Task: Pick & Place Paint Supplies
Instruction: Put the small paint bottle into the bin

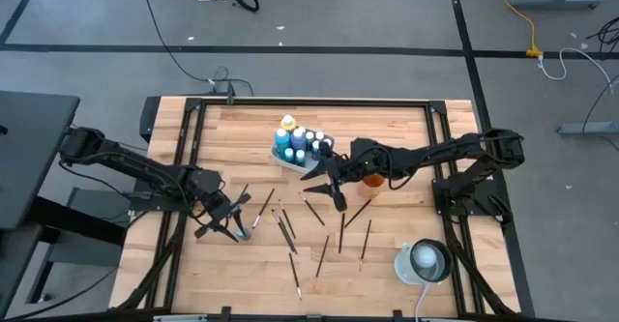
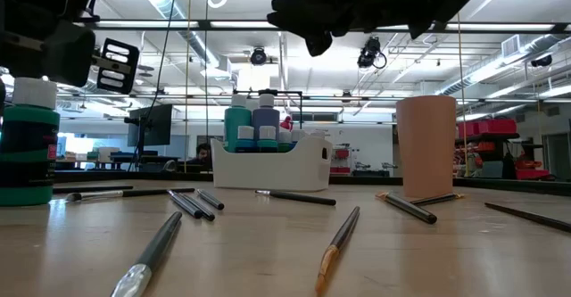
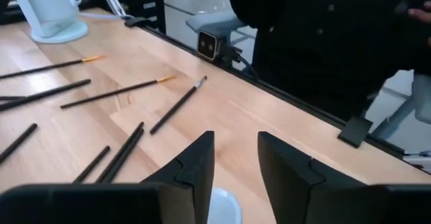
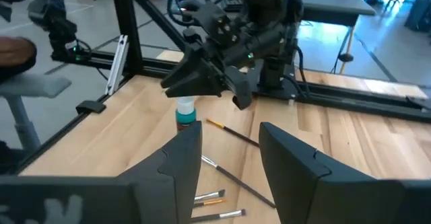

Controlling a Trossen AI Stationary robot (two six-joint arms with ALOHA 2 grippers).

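Several bottles (image 1: 300, 143) already in tray (image 1: 280, 155); brushes (image 1: 322, 256) still scattered on table. Left gripper (image 1: 232, 227) over teal bottle (image 2: 28, 144), fingers spread astride cap, no pinch yet; right gripper (image 1: 332, 194) spread, empty, mid-table

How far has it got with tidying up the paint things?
Partly done: several bottles already stand in the white tray. In hand: the left gripper is over a white-capped teal bottle, not yet gripping. Left: the paintbrushes lie scattered, the right gripper open above them.
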